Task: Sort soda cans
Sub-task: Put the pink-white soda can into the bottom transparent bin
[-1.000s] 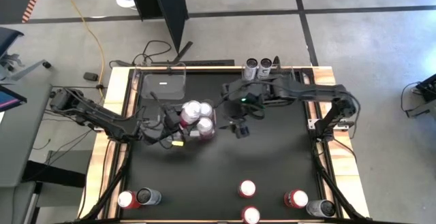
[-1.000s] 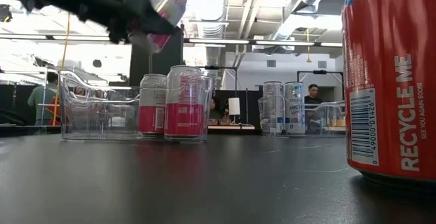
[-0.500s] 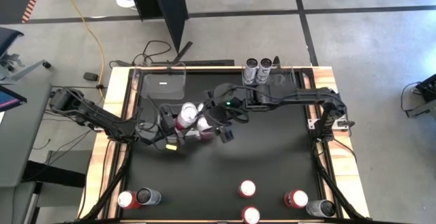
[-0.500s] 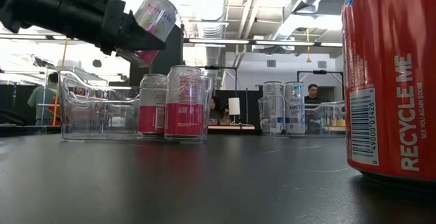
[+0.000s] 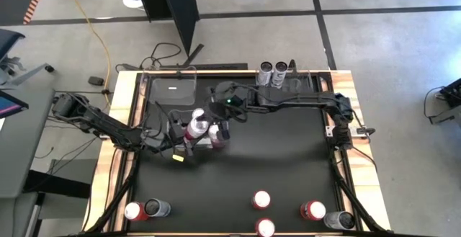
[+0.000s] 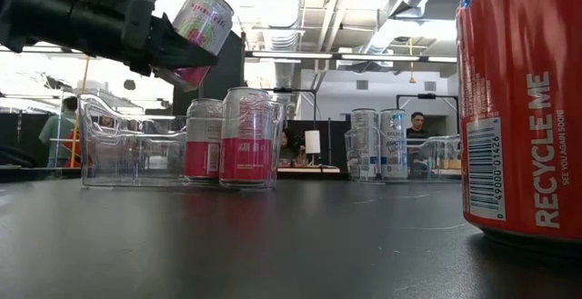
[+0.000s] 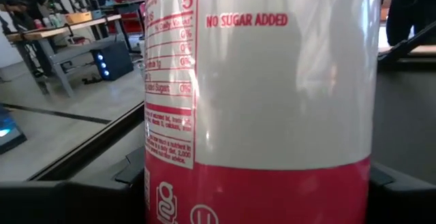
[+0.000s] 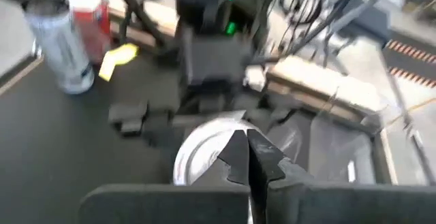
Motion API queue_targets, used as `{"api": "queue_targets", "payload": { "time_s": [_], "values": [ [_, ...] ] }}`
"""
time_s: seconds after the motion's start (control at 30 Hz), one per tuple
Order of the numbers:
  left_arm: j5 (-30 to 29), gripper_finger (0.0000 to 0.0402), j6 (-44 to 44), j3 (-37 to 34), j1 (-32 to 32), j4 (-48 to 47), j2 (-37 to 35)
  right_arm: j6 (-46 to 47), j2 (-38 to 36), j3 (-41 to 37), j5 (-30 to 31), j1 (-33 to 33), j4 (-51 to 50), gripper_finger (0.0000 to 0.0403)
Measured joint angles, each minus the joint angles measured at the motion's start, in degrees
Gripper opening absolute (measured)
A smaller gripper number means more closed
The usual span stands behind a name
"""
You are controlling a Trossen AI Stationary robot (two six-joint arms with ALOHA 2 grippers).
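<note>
Right pincer (image 8: 246, 157) swung over and snapped closed, empty, above pink-and-white can (image 5: 193, 125) gripped tilted in left pincer (image 5: 184, 132)

**Both arms meeting over the table's left-centre**

The left arm is reaching in from the left edge, its left gripper (image 5: 189, 133) clamping a raised, tilted pink-and-white can (image 6: 198, 28). The right arm is stretching across from the right, its right gripper (image 8: 246, 157) hanging with fingers pressed together just above.
</note>
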Motion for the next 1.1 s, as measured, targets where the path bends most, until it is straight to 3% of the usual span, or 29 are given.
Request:
{"api": "queue_targets", "payload": {
  "time_s": [0.23, 1.1],
  "values": [
    [1.3, 0.0277, -0.6, -0.1, 0.0, -0.9, 0.0, 1.7, 3.3, 0.1, -0.2, 0.1, 1.0, 0.0002],
    [1.9, 0.0277, -3.8, -0.2, 1.4, -0.3, 1.0, 4.4, 3.4, -2.7, -1.4, 0.5, 2.8, 0.0]
  ]
}}
